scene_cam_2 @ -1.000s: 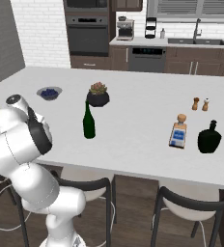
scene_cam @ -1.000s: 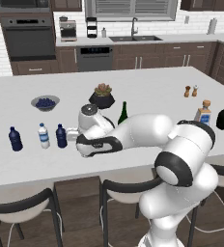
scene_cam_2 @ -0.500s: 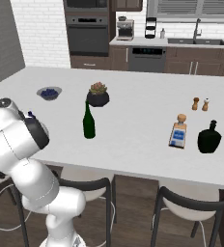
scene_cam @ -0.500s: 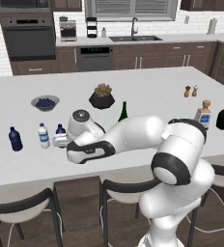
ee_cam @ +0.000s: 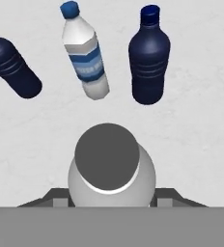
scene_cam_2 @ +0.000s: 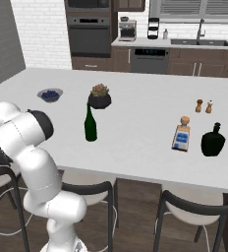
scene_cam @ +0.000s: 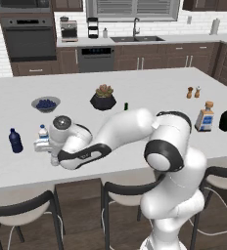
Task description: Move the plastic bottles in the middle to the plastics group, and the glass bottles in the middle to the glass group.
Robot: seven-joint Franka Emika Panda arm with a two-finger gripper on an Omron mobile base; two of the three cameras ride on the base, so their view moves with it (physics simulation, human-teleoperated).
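Since the earlier frame the arm has swung left; the gripper (ee_cam: 111, 205) clenches the light, slippery clear bottle (ee_cam: 111, 166) by its body beside the blue-label bottle (ee_cam: 85, 58).

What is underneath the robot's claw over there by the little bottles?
Between the claw's tips stands a clear greyish bottle, seen cap-first from above. Past it stand two dark blue bottles and a blue-labelled bottle. The held bottle's base is covered, so I cannot tell whether it touches the counter.
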